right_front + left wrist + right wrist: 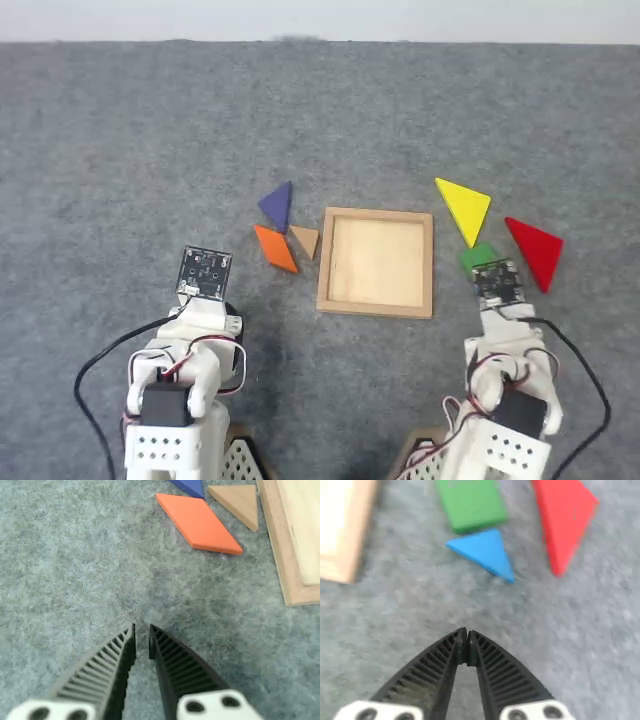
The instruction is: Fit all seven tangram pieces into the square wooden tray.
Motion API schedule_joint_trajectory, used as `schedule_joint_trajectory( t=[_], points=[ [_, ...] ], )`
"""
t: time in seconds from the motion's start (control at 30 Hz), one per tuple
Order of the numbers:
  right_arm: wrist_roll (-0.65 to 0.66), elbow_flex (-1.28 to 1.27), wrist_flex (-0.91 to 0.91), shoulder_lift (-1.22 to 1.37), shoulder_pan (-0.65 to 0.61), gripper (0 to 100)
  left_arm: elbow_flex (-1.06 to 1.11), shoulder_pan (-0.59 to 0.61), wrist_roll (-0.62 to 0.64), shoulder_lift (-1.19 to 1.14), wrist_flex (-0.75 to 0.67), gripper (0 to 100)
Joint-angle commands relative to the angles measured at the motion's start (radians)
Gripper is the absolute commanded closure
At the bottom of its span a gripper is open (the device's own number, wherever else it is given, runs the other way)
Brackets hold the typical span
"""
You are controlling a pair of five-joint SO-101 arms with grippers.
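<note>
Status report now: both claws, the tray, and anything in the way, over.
Left claw barely open, right claw shut, both empty. Tray holds no piece. Orange piece ahead of left claw, blue triangle ahead of right claw.

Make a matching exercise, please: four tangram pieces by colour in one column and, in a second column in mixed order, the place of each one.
1 orange piece
2 tan piece
3 red piece
4 light blue piece

a nearest the right gripper
b between the orange piece and the wooden tray
c farthest out on the tray's right side
d nearest the left gripper

Pairs: 1-d, 2-b, 3-c, 4-a
</note>
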State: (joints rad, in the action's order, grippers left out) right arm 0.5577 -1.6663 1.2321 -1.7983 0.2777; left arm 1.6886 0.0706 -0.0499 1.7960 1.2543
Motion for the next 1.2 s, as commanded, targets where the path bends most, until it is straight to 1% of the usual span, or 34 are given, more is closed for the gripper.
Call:
schedule_joint_trajectory(
  t=[0.0, 0.23, 0.37, 0.5, 0.63, 0.73, 1.0, 1.17],
  points=[
    [0.009, -0.018, 0.001, -0.002, -0.096, 99.1, -0.005, 0.005, -0.008, 0.017, 0.005, 95],
    [0.009, -0.018, 0.001, -0.002, -0.223, 99.1, -0.005, 0.005, -0.008, 0.017, 0.005, 95],
    [0.009, -0.018, 0.001, -0.002, -0.254, 99.0, -0.005, 0.005, -0.008, 0.017, 0.005, 95],
    [0.014, -0.018, 0.028, -0.012, -0.257, 99.1, -0.005, 0.005, -0.008, 0.017, 0.005, 95],
    [0.017, -0.018, 0.056, -0.012, -0.222, 99.0, -0.005, 0.005, -0.008, 0.017, 0.005, 95],
    [0.017, -0.018, 0.005, -0.012, -0.208, 99.1, -0.005, 0.005, -0.008, 0.017, 0.005, 95],
    [0.017, -0.017, -0.010, -0.012, -0.051, 99.1, -0.005, 0.005, -0.008, 0.017, 0.005, 95],
    [0.017, -0.017, -0.022, -0.012, -0.016, 99.1, -0.005, 0.005, -0.008, 0.017, 0.005, 95]
  ],
)
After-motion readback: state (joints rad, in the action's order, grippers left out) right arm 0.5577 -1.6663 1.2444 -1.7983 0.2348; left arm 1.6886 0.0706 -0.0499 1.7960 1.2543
